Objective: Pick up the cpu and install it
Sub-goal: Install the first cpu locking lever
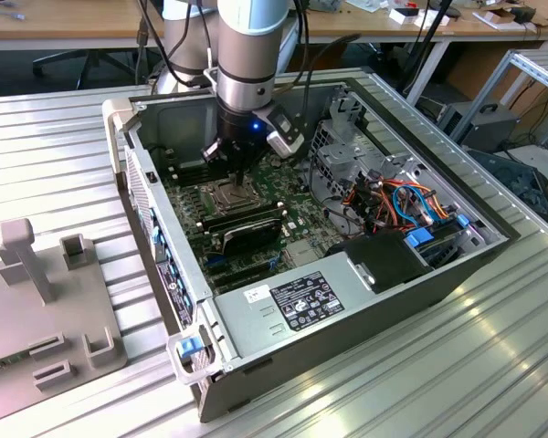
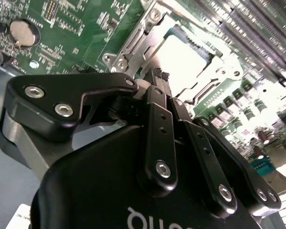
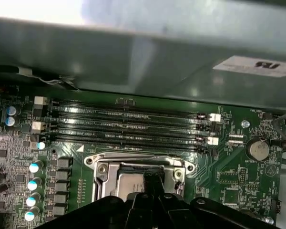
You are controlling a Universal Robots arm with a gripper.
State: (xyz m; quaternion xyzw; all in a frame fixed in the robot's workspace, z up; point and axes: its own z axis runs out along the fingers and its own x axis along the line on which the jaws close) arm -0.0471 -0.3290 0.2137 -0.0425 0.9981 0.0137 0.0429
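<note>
**One claw over the socket**

One claw (image 2: 158, 76) hangs just above the cpu (image 2: 181, 62), its fingers pressed together and gripping nothing. The cpu lies flat inside the socket frame (image 3: 138, 164) on the motherboard (image 1: 297, 228), which sits in the open computer case (image 1: 365, 310) on the desk (image 1: 64, 146).

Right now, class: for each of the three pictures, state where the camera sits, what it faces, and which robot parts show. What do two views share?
Exterior view: off the arm, above the open computer case; arm and gripper show.
Second wrist view: on the arm, facing the cpu in its socket; gripper links show.
First wrist view: on the arm, facing memory slots; gripper shows.
Both wrist views share the socket and coin battery.
</note>
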